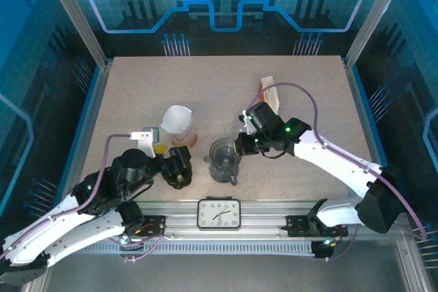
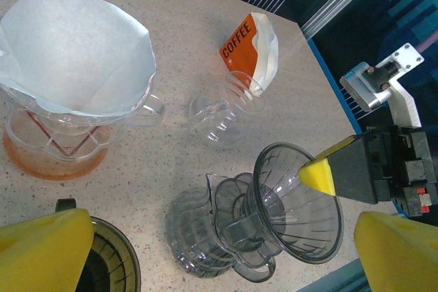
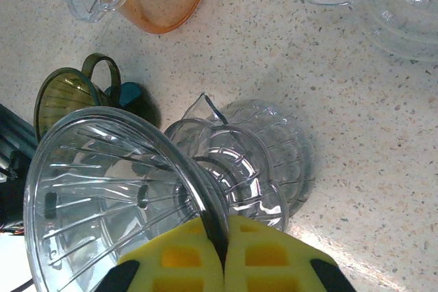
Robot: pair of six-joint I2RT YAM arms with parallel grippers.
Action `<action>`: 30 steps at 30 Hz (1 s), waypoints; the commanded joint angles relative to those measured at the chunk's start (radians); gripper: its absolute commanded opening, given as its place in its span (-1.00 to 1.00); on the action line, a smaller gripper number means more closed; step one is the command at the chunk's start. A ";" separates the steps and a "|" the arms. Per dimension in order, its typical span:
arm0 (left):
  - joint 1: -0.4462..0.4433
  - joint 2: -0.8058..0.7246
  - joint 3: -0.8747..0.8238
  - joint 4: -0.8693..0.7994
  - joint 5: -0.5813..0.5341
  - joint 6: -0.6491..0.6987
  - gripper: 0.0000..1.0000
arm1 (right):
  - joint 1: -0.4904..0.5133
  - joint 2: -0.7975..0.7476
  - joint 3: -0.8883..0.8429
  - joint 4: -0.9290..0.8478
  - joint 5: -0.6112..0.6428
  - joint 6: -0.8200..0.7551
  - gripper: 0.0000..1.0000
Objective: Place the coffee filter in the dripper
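Right fingers (image 3: pixel 181 261) pinch shut on the rim of the clear dripper (image 3: pixel 116 189), which sits on a glass server (image 3: pixel 260 162). Left fingers (image 2: pixel 41 251) gape wide, empty. White coffee filter (image 2: pixel 75 52) rests in an orange-based stand (image 2: pixel 55 158), left of the dripper, just beyond the left fingers.

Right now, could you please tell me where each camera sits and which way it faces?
Top external: above and behind the bases, looking down on the table; shows both arms, left gripper and right gripper.
Left wrist: on the left arm, facing across the table at the paper filter and clear dripper; own yellow fingers at the bottom.
Right wrist: looks down past its own pads, shut on the clear dripper's rim.
Shared: both wrist views see the clear dripper.
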State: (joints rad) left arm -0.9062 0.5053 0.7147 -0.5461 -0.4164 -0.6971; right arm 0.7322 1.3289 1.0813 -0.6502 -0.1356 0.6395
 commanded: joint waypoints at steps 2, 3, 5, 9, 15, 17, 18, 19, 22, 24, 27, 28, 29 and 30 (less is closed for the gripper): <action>-0.005 -0.013 -0.024 -0.014 -0.031 0.028 0.98 | 0.012 0.015 0.030 0.009 0.005 0.012 -1.00; -0.005 -0.014 -0.024 -0.014 -0.030 0.028 0.98 | 0.015 0.017 0.029 0.012 0.005 0.013 -0.99; -0.005 -0.016 -0.027 -0.014 -0.028 0.028 0.98 | 0.015 0.019 0.025 0.017 -0.003 0.019 -0.87; -0.005 -0.014 -0.030 -0.011 -0.028 0.025 0.98 | 0.021 0.024 0.020 0.025 -0.016 0.027 -0.63; -0.005 -0.014 -0.029 -0.011 -0.024 0.025 0.98 | 0.024 -0.008 0.013 0.044 -0.011 0.034 -0.03; -0.005 -0.015 -0.031 -0.011 -0.022 0.021 0.98 | 0.024 -0.024 0.012 0.044 0.000 0.032 0.06; -0.005 -0.014 -0.033 -0.010 -0.022 0.022 0.98 | 0.022 -0.035 0.012 0.042 0.007 0.032 0.11; -0.005 -0.014 -0.033 -0.009 -0.020 0.021 0.98 | 0.021 -0.042 0.014 0.039 0.019 0.029 0.14; -0.005 -0.016 -0.034 -0.010 -0.022 0.016 0.98 | 0.007 -0.088 0.019 0.025 0.071 0.017 0.22; -0.005 -0.018 -0.032 -0.014 -0.027 0.016 0.98 | -0.017 -0.130 0.020 0.023 0.131 -0.002 0.26; -0.005 -0.019 -0.031 -0.015 -0.034 0.026 0.98 | -0.070 -0.175 0.008 0.067 0.214 -0.048 0.28; -0.006 -0.020 -0.031 -0.015 -0.037 0.029 0.98 | -0.092 -0.176 0.006 0.084 0.231 -0.061 0.28; -0.005 -0.019 -0.031 -0.015 -0.038 0.032 0.98 | -0.120 -0.165 0.007 0.104 0.246 -0.076 0.28; -0.005 -0.020 -0.032 -0.013 -0.039 0.039 0.98 | -0.151 -0.144 0.013 0.116 0.262 -0.085 0.27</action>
State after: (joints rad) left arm -0.9062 0.5007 0.6975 -0.5495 -0.4267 -0.6960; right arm 0.6388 1.1595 1.0832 -0.5835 0.0265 0.6098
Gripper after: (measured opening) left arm 0.990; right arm 0.637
